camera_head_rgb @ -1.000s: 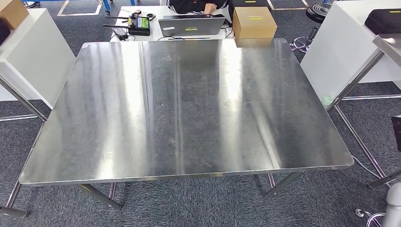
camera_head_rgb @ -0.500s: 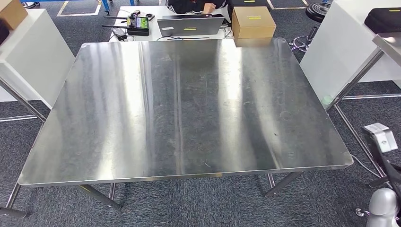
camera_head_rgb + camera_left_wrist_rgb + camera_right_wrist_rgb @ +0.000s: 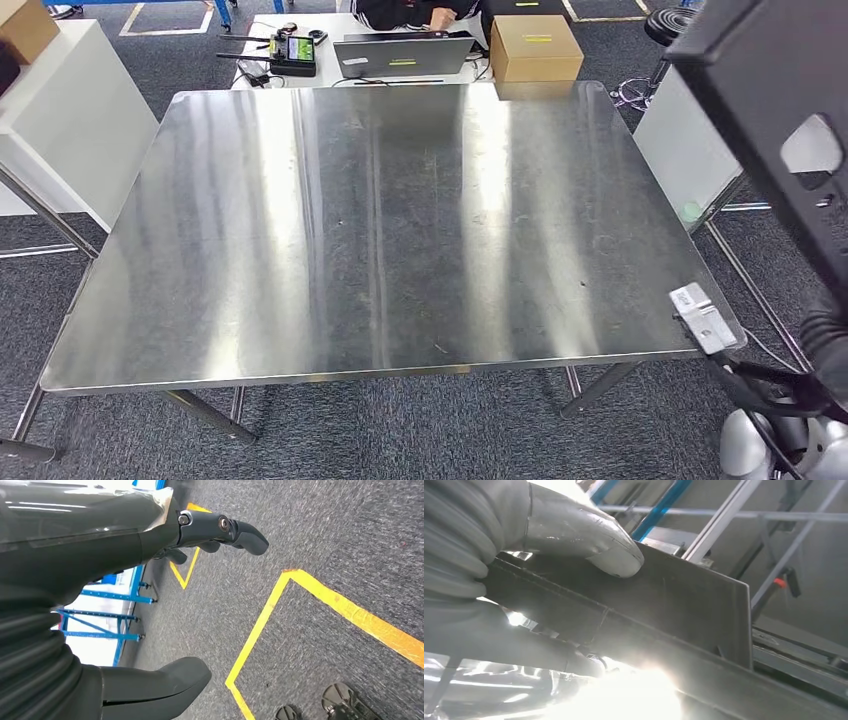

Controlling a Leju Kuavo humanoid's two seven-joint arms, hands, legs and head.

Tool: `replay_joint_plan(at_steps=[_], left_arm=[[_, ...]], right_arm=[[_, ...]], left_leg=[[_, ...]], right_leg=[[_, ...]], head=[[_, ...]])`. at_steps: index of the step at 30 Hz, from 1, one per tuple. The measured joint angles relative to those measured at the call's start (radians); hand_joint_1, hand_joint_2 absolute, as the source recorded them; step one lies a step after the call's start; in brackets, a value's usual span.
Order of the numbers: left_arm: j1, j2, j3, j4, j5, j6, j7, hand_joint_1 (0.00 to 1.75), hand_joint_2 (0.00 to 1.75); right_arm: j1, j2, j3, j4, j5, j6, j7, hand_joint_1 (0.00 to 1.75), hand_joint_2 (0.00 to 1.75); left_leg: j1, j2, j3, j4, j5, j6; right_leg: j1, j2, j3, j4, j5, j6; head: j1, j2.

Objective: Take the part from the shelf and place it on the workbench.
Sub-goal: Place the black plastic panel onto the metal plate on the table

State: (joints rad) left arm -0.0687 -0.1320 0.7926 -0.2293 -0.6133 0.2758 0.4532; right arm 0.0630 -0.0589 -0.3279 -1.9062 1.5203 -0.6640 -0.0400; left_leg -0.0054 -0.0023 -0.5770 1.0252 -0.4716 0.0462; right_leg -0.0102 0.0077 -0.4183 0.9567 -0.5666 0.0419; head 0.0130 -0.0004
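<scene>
Right hand (image 3: 524,580) risen gripping dark part (image 3: 775,110), beside workbench (image 3: 300,250)

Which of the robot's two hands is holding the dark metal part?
The right hand: its thumb presses the flat dark metal part. The left hand hangs empty above grey carpet.

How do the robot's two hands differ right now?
The right robot hand grips a dark flat metal part, thumb pressed on its face; the left robot hand holds nothing, fingers apart. The right is raised beside the steel workbench; the left hangs over grey carpet with yellow tape. Both have a ribbed wrist cover.
</scene>
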Motion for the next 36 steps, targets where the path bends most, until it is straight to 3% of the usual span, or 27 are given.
replay_joint_plan(at_steps=[4,9,13,18,21,27,36], left_arm=[[-0.003,0.0,0.0,0.0,-0.02,-0.007,0.0,0.0,1.75],[-0.014,0.003,0.0,0.0,-0.043,-0.014,0.0,0.0,1.75],[-0.021,0.007,0.001,0.0,-0.057,-0.016,0.0,0.0,1.75],[-0.026,0.016,0.001,0.0,-0.076,-0.023,0.0,0.0,1.75],[-0.027,0.022,0.002,0.0,-0.085,-0.031,0.0,0.0,1.75],[-0.03,0.029,0.003,0.0,-0.089,-0.035,0.0,0.0,1.75],[-0.033,0.032,0.003,0.0,-0.091,-0.038,0.0,0.0,1.75]], right_arm=[[-0.078,-0.051,0.148,0.056,0.005,0.127,0.094,1.75,1.75],[-0.325,-0.097,0.333,0.317,0.0,0.239,0.171,1.75,1.75],[-0.521,-0.099,0.407,0.538,-0.002,0.275,0.199,1.75,1.75],[-0.83,-0.103,0.476,0.927,-0.005,0.281,0.234,1.75,1.75],[-0.948,-0.105,0.491,1.103,-0.007,0.275,0.238,1.75,1.75],[-1.045,-0.112,0.501,1.283,-0.01,0.268,0.236,1.75,1.75],[-1.1,-0.113,0.504,1.402,-0.036,0.277,0.227,1.75,1.75]], left_leg=[[0.0,0.0,0.002,0.0,0.0,0.0],[0.0,0.005,0.005,0.0,0.002,0.0],[0.0,0.003,0.005,0.0,0.004,0.001],[0.0,0.0,0.002,0.0,0.005,0.001],[0.0,-0.001,0.0,0.0,0.005,0.001],[-0.001,-0.001,-0.002,0.0,0.005,0.001],[0.0,-0.001,-0.003,0.0,0.005,0.001]], right_leg=[[0.0,0.0,0.002,0.0,0.0,0.0],[0.0,0.004,0.004,0.0,0.001,0.001],[0.0,0.002,0.004,0.001,0.002,0.001],[0.0,0.0,0.005,0.001,0.002,0.002],[0.0,-0.001,0.008,0.001,0.002,0.002],[0.0,-0.001,0.007,0.001,0.002,0.002],[0.0,-0.001,0.006,0.001,0.002,0.002]], head=[[0.0,0.0],[0.0,0.0],[0.0,0.0],[0.0,0.0],[0.0,0.0],[0.0,0.0],[0.0,0.0]])
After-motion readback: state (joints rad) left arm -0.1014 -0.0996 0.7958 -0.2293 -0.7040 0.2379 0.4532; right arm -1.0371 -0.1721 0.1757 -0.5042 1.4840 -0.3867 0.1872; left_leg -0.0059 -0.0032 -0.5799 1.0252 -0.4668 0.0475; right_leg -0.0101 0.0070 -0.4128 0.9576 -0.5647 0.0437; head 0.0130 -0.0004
